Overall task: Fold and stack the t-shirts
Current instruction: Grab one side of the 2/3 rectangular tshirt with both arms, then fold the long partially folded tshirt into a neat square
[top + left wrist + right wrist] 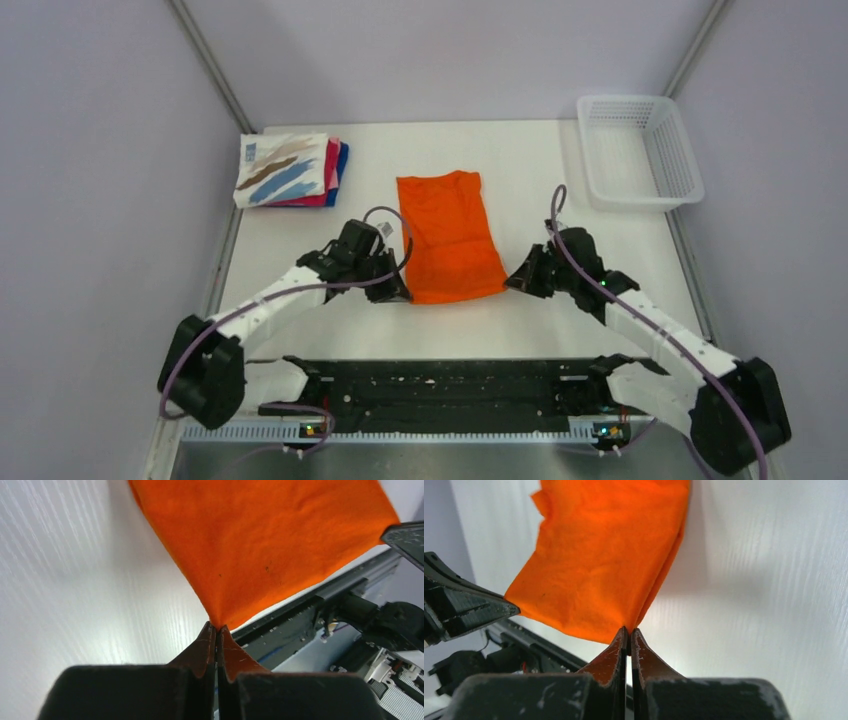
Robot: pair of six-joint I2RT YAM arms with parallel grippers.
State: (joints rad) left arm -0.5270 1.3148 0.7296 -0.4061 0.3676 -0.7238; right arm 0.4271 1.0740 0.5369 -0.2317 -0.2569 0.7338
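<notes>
Top external view has the orange t-shirt with its near end lifted off the table and its far end still lying on it, long axis running 12 to 6 o'clock, its 7 o'clock corner clamped in the left gripper and its 5 o'clock corner in the right gripper, so the fold likely goes toward 12.

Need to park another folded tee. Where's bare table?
Bare table lies between the folded stack and the orange t-shirt, and between that shirt and the basket. Crowded at the shirt's near corners, pinched by the left gripper and right gripper.
</notes>
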